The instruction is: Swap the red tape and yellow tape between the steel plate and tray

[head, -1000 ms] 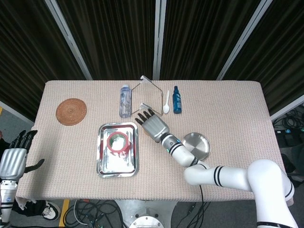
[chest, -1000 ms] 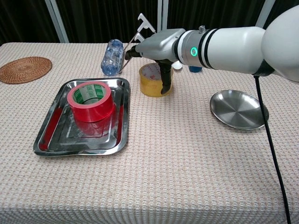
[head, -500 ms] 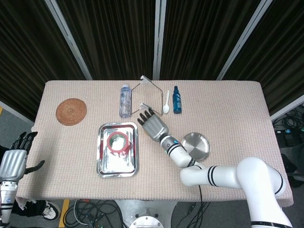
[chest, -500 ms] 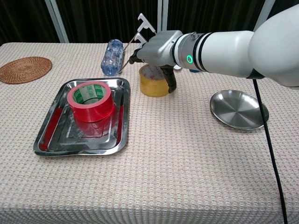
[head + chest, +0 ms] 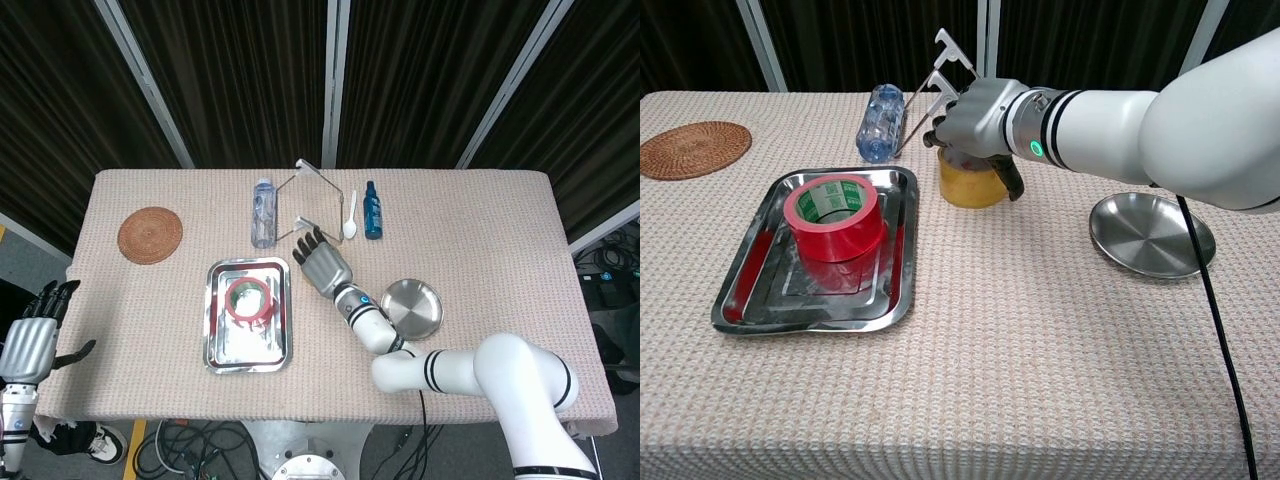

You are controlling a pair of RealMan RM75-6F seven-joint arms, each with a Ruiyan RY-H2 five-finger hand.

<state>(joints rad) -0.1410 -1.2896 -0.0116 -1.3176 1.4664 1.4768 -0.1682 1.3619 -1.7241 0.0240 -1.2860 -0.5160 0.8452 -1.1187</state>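
Note:
The yellow tape (image 5: pixel 968 187) stands on the cloth between the tray and the steel plate. My right hand (image 5: pixel 978 115) lies over its top, thumb down its right side and fingers curled over the far left side. From the head view my right hand (image 5: pixel 320 263) hides the roll. The red tape (image 5: pixel 835 214) lies flat in the rectangular steel tray (image 5: pixel 745 275); from above the red tape (image 5: pixel 248 298) sits in the tray's (image 5: pixel 215 345) upper half. The round steel plate (image 5: pixel 1152 236) sits bare at the right. My left hand (image 5: pixel 30 345) hangs beyond the table's left edge, fingers spread.
A clear water bottle (image 5: pixel 880 122) lies behind the tray beside a metal stand (image 5: pixel 945 60). A white spoon (image 5: pixel 350 216) and a blue bottle (image 5: pixel 372 210) are at the back. A woven coaster (image 5: pixel 692 148) sits far left.
My right hand has dropped lower onto the yellow tape. My left hand has drifted slightly down and toward the table.

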